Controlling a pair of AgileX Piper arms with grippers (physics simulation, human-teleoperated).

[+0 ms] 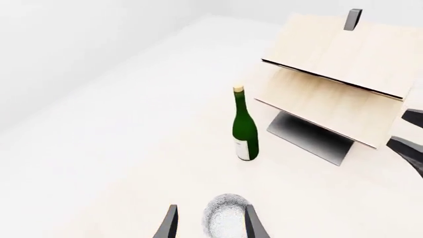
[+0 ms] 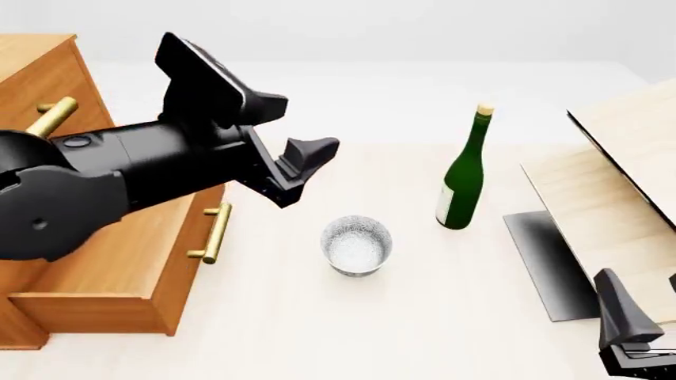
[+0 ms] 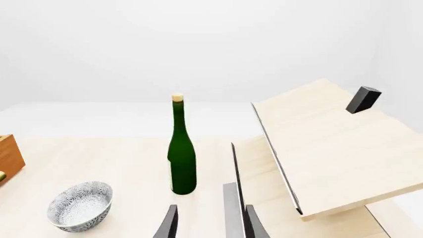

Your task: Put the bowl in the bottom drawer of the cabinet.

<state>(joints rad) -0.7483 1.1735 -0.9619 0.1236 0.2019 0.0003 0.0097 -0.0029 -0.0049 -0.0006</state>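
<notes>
Bowl (image 2: 357,245) sitting upright on the worktop (image 2: 444,317), just below the left hand (image 2: 301,170), at about 5 o'clock from it. Much nearer than the right hand (image 2: 634,336). Left hand open, probably empty; right hand open. Bottom drawer (image 2: 127,269) pulled out at 9 o'clock from bowl.

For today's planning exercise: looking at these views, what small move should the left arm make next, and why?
Probably lower the left end effector onto the bowl to grasp its rim. It hangs open above and just left of the bowl, which stands upright on the table, apart from the bottle. The bottom drawer already stands pulled out.
</notes>
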